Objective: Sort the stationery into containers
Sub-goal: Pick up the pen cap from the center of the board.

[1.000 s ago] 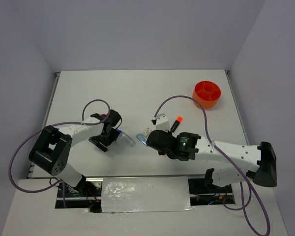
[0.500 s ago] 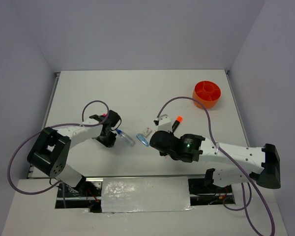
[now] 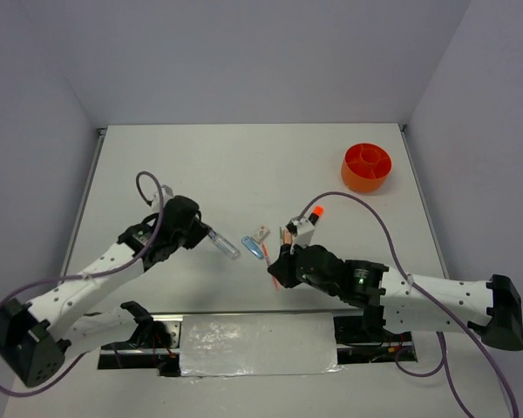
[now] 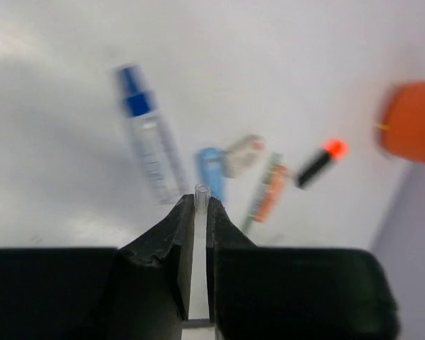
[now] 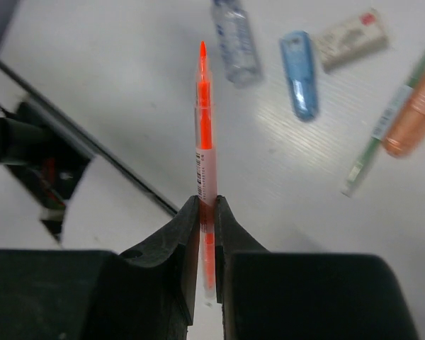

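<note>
My right gripper (image 5: 207, 202) is shut on the thin orange pen (image 5: 204, 106), held off the table with its tip pointing ahead; from above the right gripper (image 3: 281, 266) is near the front edge. My left gripper (image 4: 202, 202) is shut on a small clear tube-like piece (image 4: 202, 191). Ahead of it lie the blue-capped clear tube (image 4: 149, 142), blue clip (image 4: 211, 170), whitish block (image 4: 244, 150), peach piece (image 4: 271, 195) and an orange-capped black highlighter (image 4: 319, 161). The orange tub (image 3: 367, 167) stands at the far right, apart from both grippers.
A thin green stick (image 5: 382, 124) lies beside the peach piece (image 5: 411, 117). Purple cables loop over both arms. A slot with a foil-covered panel (image 3: 257, 344) runs along the table's near edge. Grey walls close the table's sides and back.
The left gripper has gone from open to shut and its arm has lifted up. The right gripper has stayed in about the same place with the orange pen in it.
</note>
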